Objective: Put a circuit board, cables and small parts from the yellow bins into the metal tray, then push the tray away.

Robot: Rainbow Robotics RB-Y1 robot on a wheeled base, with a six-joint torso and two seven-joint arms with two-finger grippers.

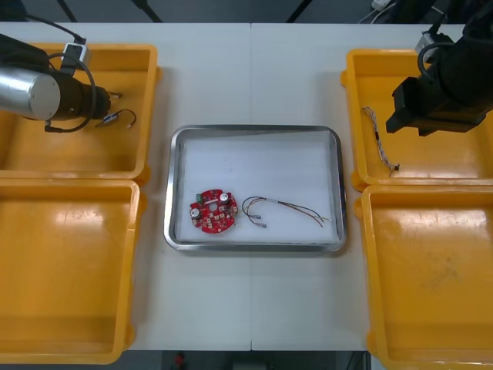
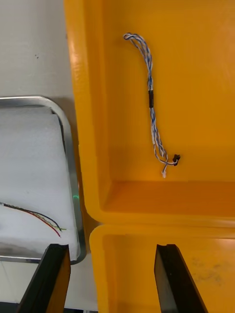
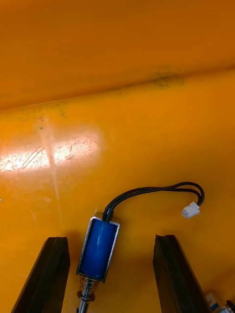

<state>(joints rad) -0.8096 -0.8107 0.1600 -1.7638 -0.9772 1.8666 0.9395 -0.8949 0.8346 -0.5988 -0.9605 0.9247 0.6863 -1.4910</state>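
On the light table (image 1: 254,77), a shiny metal tray (image 1: 254,129) held a round red circuit board (image 1: 212,210). Left of the tray, the left gripper (image 3: 110,239) stood wide open around a small blue metal part (image 3: 98,248) (closing looked next). Right of the tray, the right gripper (image 2: 110,247) hung open.

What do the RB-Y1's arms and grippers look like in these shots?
Left arm: silver cylindrical link, black wrist, looping black cables, small white box. Right arm: black, boxy housing, grey connector on top. Left gripper and right gripper: flat black fingers, squared tips.
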